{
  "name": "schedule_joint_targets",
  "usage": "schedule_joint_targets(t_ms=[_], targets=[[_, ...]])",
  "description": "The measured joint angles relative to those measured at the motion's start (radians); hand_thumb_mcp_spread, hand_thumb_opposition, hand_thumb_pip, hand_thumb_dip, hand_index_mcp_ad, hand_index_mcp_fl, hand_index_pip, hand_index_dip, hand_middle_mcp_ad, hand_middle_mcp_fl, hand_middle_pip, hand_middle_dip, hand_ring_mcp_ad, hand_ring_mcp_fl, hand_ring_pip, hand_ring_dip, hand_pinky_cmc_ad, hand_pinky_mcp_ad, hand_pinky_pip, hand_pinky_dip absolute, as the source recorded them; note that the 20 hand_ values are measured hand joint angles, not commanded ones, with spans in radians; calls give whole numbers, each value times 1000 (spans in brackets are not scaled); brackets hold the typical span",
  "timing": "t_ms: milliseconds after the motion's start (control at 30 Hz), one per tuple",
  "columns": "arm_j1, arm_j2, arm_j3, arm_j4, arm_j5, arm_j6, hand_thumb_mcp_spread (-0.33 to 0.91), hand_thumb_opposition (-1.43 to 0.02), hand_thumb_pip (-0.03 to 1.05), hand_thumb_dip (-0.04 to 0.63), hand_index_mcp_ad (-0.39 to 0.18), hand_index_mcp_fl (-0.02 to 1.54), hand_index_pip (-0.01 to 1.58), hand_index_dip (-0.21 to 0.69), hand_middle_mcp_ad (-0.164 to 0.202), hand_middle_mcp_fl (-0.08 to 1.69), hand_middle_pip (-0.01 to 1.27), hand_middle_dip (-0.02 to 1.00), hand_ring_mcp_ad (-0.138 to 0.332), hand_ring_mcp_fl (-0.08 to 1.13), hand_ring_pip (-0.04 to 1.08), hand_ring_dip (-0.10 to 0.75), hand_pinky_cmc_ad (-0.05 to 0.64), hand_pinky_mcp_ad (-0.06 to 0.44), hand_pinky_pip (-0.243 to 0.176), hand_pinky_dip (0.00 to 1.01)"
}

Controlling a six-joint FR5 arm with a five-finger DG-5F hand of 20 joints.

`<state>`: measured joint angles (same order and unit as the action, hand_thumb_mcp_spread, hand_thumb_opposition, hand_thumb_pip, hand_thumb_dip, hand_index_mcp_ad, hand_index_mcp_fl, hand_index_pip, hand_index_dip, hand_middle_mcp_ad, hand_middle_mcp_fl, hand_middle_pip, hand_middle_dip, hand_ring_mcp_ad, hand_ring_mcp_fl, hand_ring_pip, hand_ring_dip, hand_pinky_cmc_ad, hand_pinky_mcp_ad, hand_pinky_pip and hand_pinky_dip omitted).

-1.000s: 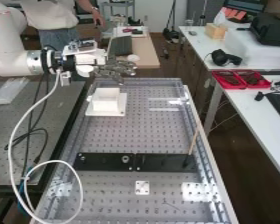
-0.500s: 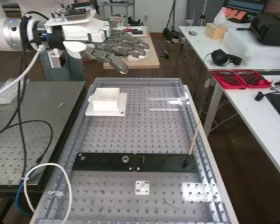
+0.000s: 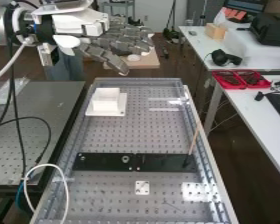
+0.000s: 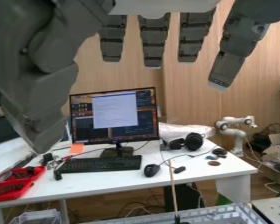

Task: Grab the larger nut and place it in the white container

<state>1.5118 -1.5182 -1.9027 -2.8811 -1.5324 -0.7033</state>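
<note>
Red trays (image 3: 232,87) on table (image 3: 252,107) | tilted wooden stick (image 3: 194,139), seemingly touching black bar (image 3: 160,161) | hand (image 3: 117,44) open

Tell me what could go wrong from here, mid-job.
Wrong part: the bearing stands on the flat black bar and could be mistaken for the larger nut.

Knock: a thin stick rises at a slant from that bar, so the hand might clip it while working there.

Bump: the white container stands between the hand and the bar in the high view; a low approach could shove it.
</note>
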Motion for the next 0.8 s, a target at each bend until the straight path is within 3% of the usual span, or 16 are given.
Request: schedule_joint_targets(t_ms=[800], targets=[[2,-14,56,-98,8,-33,154,-787,641,141,-126,37,117,-58,73,7,119,230,162,2,82,119,412,332,-112,670]])
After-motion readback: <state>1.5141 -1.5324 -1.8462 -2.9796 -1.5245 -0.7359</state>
